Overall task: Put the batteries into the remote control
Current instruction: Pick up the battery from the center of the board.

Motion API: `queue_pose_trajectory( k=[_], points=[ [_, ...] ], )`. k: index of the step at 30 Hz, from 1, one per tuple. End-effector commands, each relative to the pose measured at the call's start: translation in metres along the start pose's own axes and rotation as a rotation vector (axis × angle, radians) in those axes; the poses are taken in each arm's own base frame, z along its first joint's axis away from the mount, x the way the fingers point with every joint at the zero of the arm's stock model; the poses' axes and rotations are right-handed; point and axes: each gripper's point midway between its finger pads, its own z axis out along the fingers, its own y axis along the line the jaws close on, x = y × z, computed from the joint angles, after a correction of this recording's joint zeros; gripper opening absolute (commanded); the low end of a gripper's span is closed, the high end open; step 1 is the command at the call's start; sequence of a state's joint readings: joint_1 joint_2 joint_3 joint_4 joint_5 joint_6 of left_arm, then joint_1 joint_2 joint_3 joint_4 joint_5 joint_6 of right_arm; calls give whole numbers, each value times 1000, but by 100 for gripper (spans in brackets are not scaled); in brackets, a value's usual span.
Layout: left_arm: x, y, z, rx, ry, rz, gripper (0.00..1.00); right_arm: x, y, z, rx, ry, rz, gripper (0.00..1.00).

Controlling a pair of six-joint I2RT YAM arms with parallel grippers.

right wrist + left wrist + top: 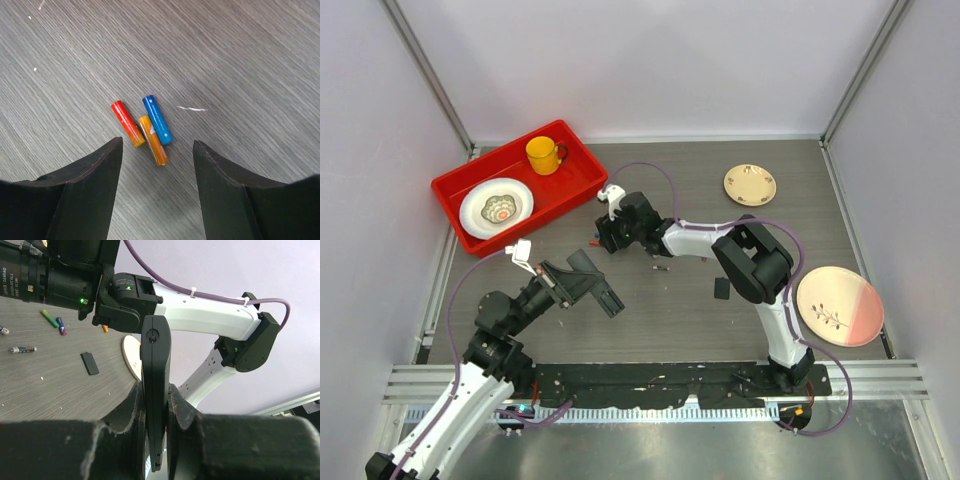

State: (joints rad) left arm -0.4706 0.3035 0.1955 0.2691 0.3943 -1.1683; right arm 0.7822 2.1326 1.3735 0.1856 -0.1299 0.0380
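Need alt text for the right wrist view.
The right gripper, jaws open, hovers above three small batteries bunched on the grey wood-grain table: a red battery, an orange battery and a blue battery.

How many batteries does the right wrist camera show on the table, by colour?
Red battery: 1
Orange battery: 1
Blue battery: 1
Total: 3
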Motion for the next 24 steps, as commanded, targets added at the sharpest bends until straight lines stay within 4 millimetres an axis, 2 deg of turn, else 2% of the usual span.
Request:
queue_pose_trajectory(
  k=[1, 2, 4, 5, 7, 8, 10, 11, 13, 24],
  points=[
    [-8, -23, -2, 79, -20, 39, 0, -53, 10, -8, -3, -148, -10, 66],
    [-8, -23, -2, 81, -20, 37, 0, -59, 13, -7, -7, -157, -16, 68],
    [-8, -27, -1, 93, -17, 38, 0, -54, 12, -1, -1, -124, -23, 68],
    [-8, -27, -1, 92, -16, 38, 0, -63, 12, 1, -2, -134, -26, 68],
    [-8, -28, -1, 97, -10, 40, 0, -53, 10, 9, 5, -97, -33, 68],
    [-8, -27, -1, 94, -10, 38, 0, -60, 10, 10, 6, -104, -34, 68],
    [-8, -26, -1, 90, -12, 37, 0, -49, 9, 18, 21, -68, -36, 68],
    [-7, -26, -1, 90, -12, 38, 0, -53, 8, 20, 34, -72, -38, 68],
    [-8, -25, -1, 88, -16, 38, 0, -42, 9, 27, 50, -39, -46, 68],
    [-8, -27, -1, 92, -13, 41, 0, -29, 2, 39, 138, -2, -43, 62]
  ],
)
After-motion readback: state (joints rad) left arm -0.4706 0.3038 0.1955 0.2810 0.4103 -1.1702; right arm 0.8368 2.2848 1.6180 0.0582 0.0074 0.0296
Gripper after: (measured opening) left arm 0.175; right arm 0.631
